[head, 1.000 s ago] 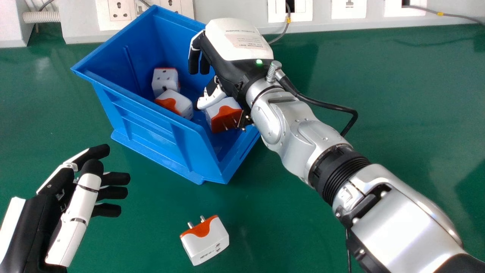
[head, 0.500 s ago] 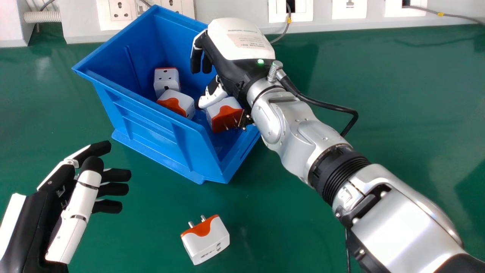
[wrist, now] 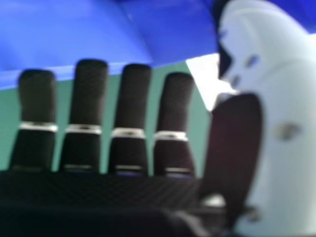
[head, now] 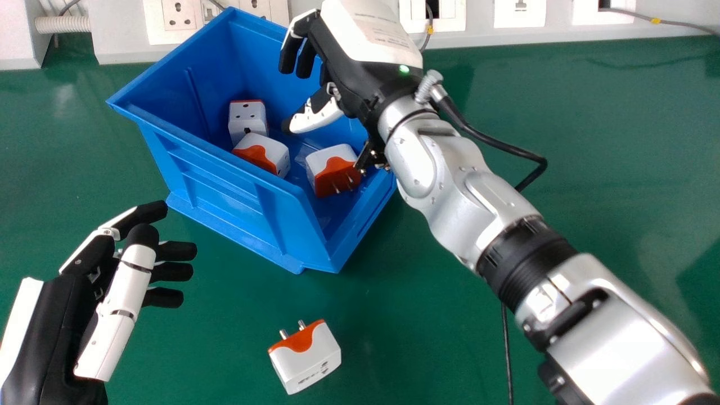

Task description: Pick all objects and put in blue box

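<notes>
Over the right part of the blue box (head: pixel 225 191) is my right hand (head: pixel 354 73), open and holding nothing; its open fingers and thumb also appear in the right hand view, where the right hand (wrist: pixel 131 108) is near the blue box wall (wrist: pixel 177 34). Three white-and-orange plug adapters lie inside the box: one at the back (head: pixel 247 119), one just before it (head: pixel 263 153), and one nearer the right corner (head: pixel 333 169). Another adapter (head: pixel 308 357) lies on the green table in front of the box, prongs pointing away. My left hand (head: pixel 115 287) is open at the lower left, left of that adapter.
A grey wall trunking (head: pixel 337 22) with sockets and cables runs along the back edge of the green table (head: pixel 607 140). My right forearm crosses the table's right half, with a black cable beside it.
My right hand has risen and shifted toward the back, away from the adapter near the box's right corner. My left hand has moved slightly up the view. The adapters have barely changed.
</notes>
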Tool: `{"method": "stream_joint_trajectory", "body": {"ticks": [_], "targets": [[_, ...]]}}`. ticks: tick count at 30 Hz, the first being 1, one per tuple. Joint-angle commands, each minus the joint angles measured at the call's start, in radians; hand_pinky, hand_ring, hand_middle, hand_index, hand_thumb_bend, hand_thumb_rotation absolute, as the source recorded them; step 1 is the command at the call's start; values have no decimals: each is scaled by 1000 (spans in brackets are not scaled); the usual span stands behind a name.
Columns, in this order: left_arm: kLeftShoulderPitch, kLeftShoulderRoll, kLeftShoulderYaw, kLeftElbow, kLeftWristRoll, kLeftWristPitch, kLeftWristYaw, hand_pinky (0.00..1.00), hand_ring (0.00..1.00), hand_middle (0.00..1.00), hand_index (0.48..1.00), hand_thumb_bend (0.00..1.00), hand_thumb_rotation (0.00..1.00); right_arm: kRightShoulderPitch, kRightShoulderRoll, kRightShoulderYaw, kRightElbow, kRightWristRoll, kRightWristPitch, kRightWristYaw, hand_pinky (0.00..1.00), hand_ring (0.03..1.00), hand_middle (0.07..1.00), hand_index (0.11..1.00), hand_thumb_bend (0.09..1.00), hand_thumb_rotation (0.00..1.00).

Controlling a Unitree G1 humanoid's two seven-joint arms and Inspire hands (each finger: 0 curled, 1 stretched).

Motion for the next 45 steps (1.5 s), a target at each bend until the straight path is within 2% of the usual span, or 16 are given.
{"method": "stream_joint_trajectory", "body": {"ticks": [1,4,5,6,7,8,12,16,19,26,31,36,41,45], "targets": [[-9,7,6,-7,2,0,7,568,636,655,796,395,799,30,-21,-26,-141,7,32,14,334,472,588,529,484,0],[-20,9,9,-6,2,12,8,567,635,655,796,394,799,107,-51,-31,-298,-14,71,38,348,490,626,522,482,0],[-22,10,10,-5,2,14,8,567,634,655,796,395,799,141,-68,-30,-364,-28,82,46,367,536,660,561,473,0],[-26,10,10,-3,3,15,8,567,634,655,796,395,799,174,-87,-29,-422,-41,89,53,367,536,660,561,473,0],[-30,11,11,0,4,16,9,567,634,654,796,396,799,208,-108,-30,-475,-52,90,57,427,588,692,599,514,0],[-32,11,11,2,4,17,9,567,634,654,796,396,799,231,-123,-30,-512,-59,92,61,427,588,692,599,514,0],[-53,18,20,19,3,22,9,569,632,652,794,402,799,326,-180,-48,-633,-76,83,69,656,777,829,763,632,27],[-73,22,26,32,4,30,11,570,631,651,794,404,798,432,-220,-76,-762,-63,75,88,745,851,889,833,670,50],[-84,24,28,34,6,41,13,571,631,649,793,407,798,551,-239,-91,-898,-69,93,112,779,875,907,854,692,42],[-95,27,21,7,13,76,23,571,632,647,792,412,798,842,-269,-120,-1191,-104,171,208,800,889,912,856,715,41],[-96,31,16,-14,16,98,24,572,633,646,792,425,798,1010,-287,-148,-1320,-103,169,252,819,901,914,858,705,74],[-91,36,16,-30,21,108,19,573,636,647,793,437,799,1148,-308,-188,-1397,-74,96,241,822,901,912,857,698,82],[-86,44,18,-40,24,109,15,573,637,648,793,444,799,1246,-307,-210,-1397,-70,-12,179,799,877,889,833,697,79],[-81,46,17,-48,26,112,14,574,639,650,793,454,801,1302,-289,-223,-1389,-73,-52,149,715,811,831,771,696,77]]}}
